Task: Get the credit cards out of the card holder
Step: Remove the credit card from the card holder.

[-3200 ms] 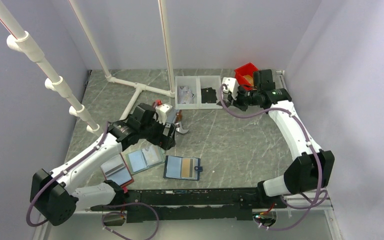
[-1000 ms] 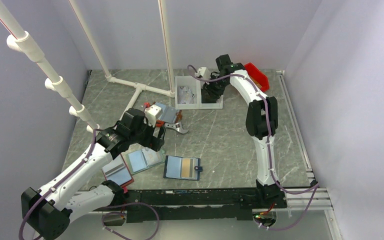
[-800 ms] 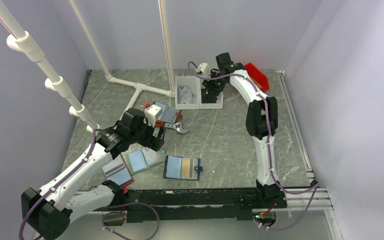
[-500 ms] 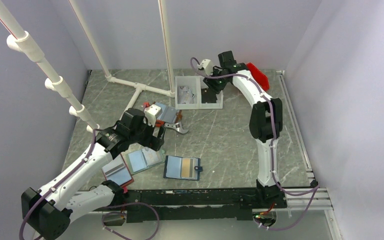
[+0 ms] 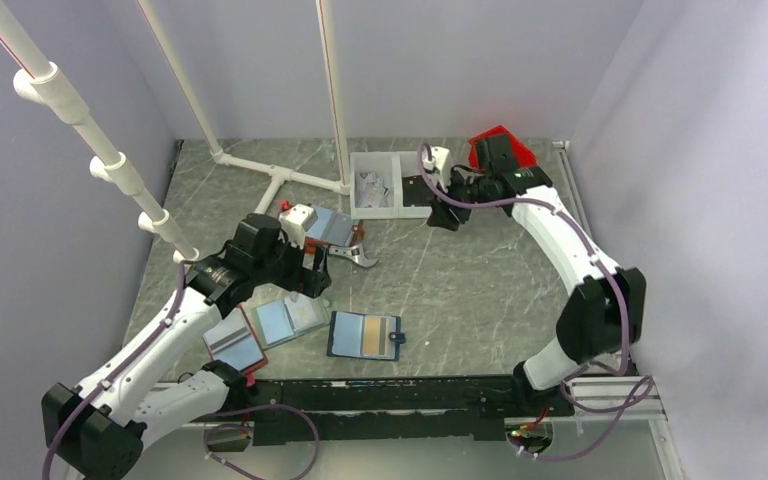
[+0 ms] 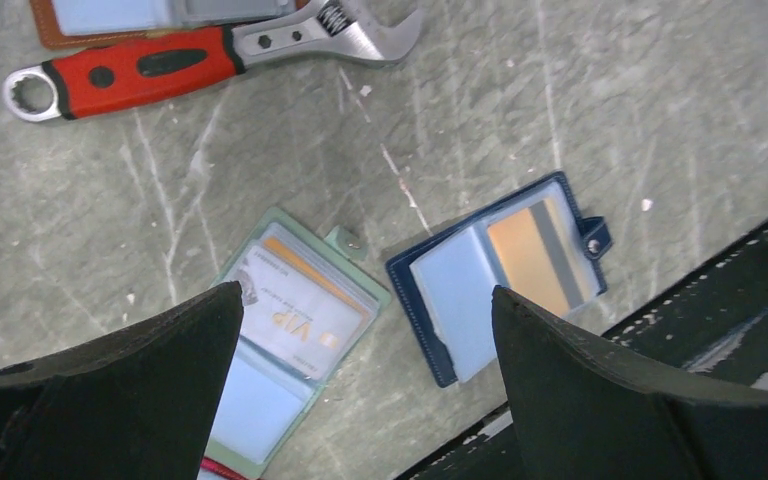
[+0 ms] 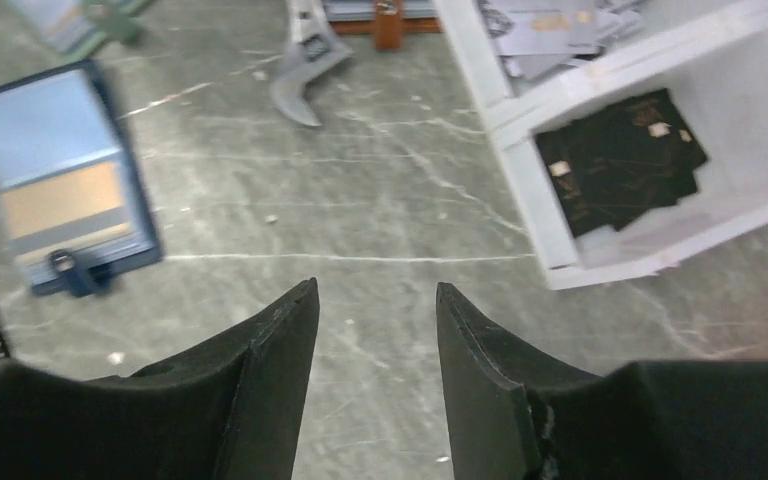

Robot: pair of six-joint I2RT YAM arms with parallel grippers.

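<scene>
Card holder (image 5: pixel 364 335) lies open, its tan card (image 5: pixel 378 334) tucked in a pocket. Left hand (image 6: pixel 365 295) hovers spread wide; right hand (image 7: pixel 375 290) parted, both empty.

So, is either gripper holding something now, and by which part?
Nothing is held. The left gripper hangs wide open above the table, and the right gripper is open too, with nothing between its jaws.

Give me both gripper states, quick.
Left gripper: open wide, holding nothing.
Right gripper: open, holding nothing.
</scene>
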